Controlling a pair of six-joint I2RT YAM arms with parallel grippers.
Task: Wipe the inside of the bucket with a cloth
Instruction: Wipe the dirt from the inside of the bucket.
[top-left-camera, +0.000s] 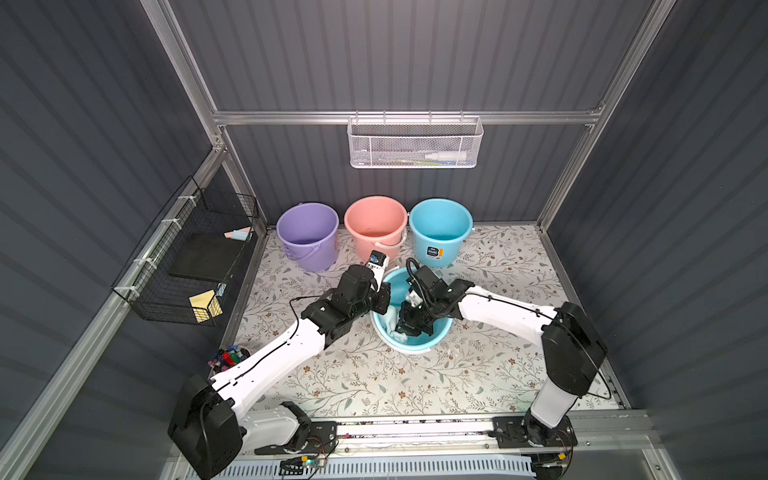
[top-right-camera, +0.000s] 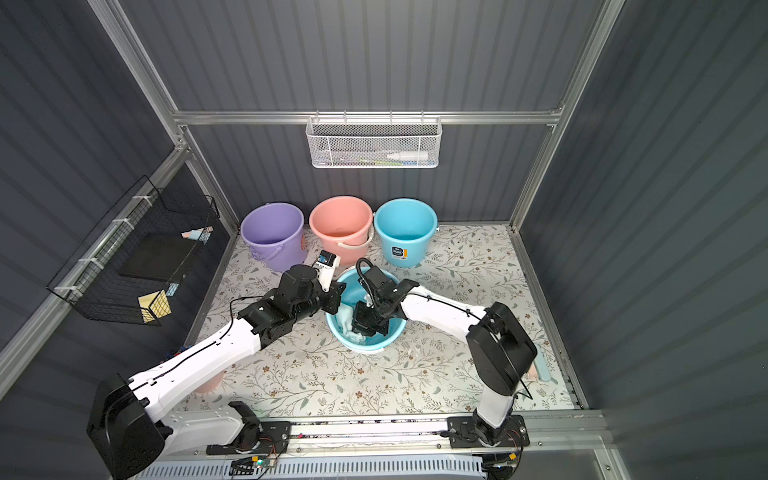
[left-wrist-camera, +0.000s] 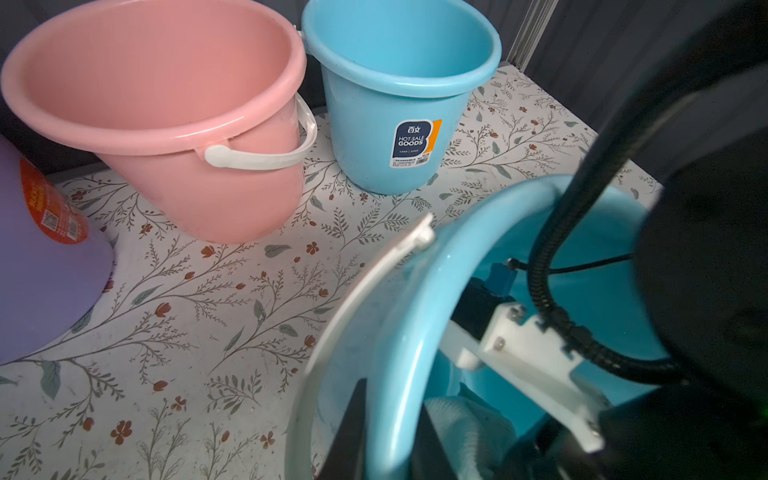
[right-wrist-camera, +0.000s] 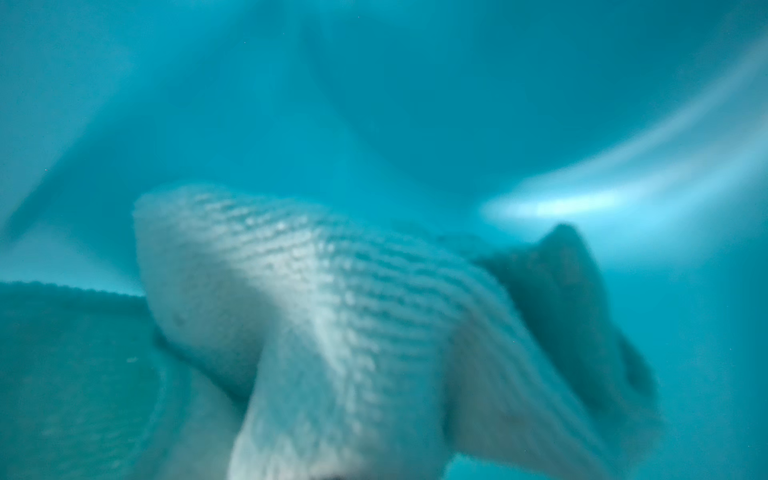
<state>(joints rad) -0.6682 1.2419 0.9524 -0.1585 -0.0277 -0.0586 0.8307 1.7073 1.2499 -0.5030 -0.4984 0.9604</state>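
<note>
A light blue bucket (top-left-camera: 441, 332) (top-right-camera: 395, 331) stands mid-table, tipped a little. My left gripper (top-left-camera: 384, 300) (top-right-camera: 337, 300) is shut on its left rim. In the left wrist view that gripper (left-wrist-camera: 390, 432) has one dark finger (left-wrist-camera: 353, 419) outside the rim (left-wrist-camera: 415, 332) and the other inside. The right gripper (top-left-camera: 405, 330) (top-right-camera: 360, 330) reaches down inside the bucket, shut on a white ribbed cloth (top-left-camera: 392, 323) (top-right-camera: 347, 323) (left-wrist-camera: 465, 428). In the right wrist view the cloth (right-wrist-camera: 332, 311) lies bunched against the bucket's blue inner wall (right-wrist-camera: 374, 104). Its own fingers are hidden there.
A purple bucket (top-left-camera: 307, 235), a pink bucket (top-left-camera: 376, 226) and another blue bucket (top-left-camera: 440, 230) stand in a row along the back wall. A white mesh basket (top-left-camera: 415, 143) hangs above them. A black wire basket (top-left-camera: 187, 257) hangs on the left wall. A cup of markers (top-left-camera: 228, 359) sits front left.
</note>
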